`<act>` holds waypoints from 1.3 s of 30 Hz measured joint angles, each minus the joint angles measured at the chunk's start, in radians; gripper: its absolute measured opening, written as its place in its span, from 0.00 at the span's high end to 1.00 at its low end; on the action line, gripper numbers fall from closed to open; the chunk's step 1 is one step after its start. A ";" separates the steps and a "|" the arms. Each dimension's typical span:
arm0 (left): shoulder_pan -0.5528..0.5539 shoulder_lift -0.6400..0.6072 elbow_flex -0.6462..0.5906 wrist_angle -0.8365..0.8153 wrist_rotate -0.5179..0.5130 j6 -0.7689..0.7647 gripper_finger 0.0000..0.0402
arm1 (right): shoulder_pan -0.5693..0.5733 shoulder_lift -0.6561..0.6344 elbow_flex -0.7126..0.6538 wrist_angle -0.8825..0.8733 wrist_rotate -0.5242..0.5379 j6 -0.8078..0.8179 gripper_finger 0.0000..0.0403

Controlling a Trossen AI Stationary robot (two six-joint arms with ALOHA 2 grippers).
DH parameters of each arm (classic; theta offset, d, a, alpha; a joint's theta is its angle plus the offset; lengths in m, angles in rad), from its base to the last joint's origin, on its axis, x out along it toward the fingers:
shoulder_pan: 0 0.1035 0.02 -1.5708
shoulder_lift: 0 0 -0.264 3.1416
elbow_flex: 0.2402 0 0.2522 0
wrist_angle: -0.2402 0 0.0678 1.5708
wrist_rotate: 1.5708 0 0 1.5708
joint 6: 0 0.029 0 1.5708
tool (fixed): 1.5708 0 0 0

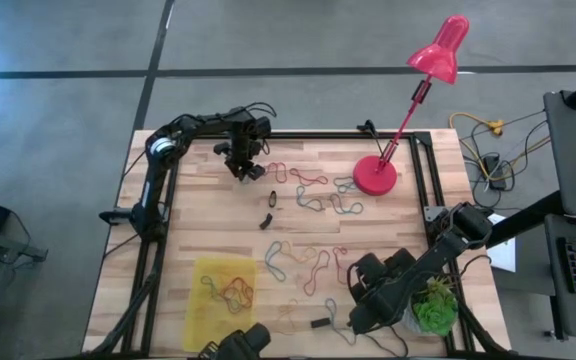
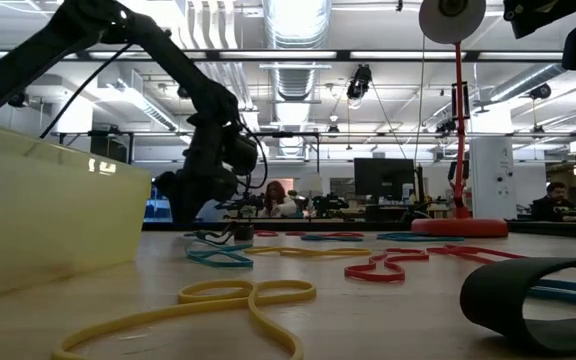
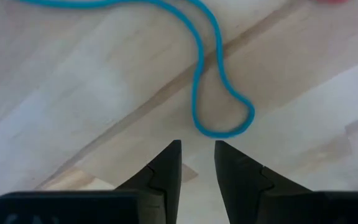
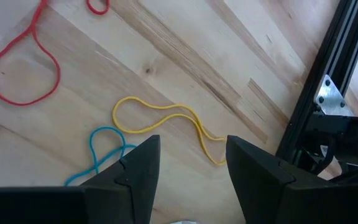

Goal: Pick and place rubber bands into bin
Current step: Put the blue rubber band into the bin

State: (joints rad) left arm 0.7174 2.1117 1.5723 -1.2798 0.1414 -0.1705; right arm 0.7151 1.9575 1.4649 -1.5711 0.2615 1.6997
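Observation:
Rubber bands (image 1: 308, 190) in several colours lie scattered flat on the wooden table. A few more sit inside the yellow bin (image 1: 200, 300) near the table's near-left corner. My left gripper (image 1: 241, 165) hovers near the far-left part of the table. In its wrist view the left gripper (image 3: 197, 152) is open by a narrow gap, with a blue band's loop (image 3: 219, 118) just beyond the fingertips, untouched. My right gripper (image 4: 193, 155) is partly open over the near-right area, above a yellow band (image 4: 166, 115), with a blue band (image 4: 104, 146) and a red band (image 4: 23, 68) beside it.
A pink desk lamp's base (image 1: 375, 177) stands on the far-right part of the table. A potted green plant (image 1: 434, 312) sits at the near-right corner. Small dark blocks (image 1: 267, 208) lie mid-table. Black frame rails (image 1: 418, 175) border the table.

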 joint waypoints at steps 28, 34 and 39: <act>-0.093 -0.160 0.014 0.331 0.045 -0.244 0.80 | 0.000 -0.001 -0.016 0.001 -0.053 -0.027 0.58; -0.046 -0.200 -0.065 0.331 -0.044 -0.359 0.80 | 0.000 -0.002 -0.018 0.001 -0.053 -0.061 0.58; 0.018 -0.199 -0.172 0.382 0.086 -0.497 0.80 | 0.000 -0.003 -0.022 0.000 -0.075 -0.061 0.58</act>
State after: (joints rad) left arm 0.7351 1.9129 1.4000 -0.8979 0.2279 -0.6670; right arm 0.7151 1.9549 1.4433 -1.5711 0.1868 1.6382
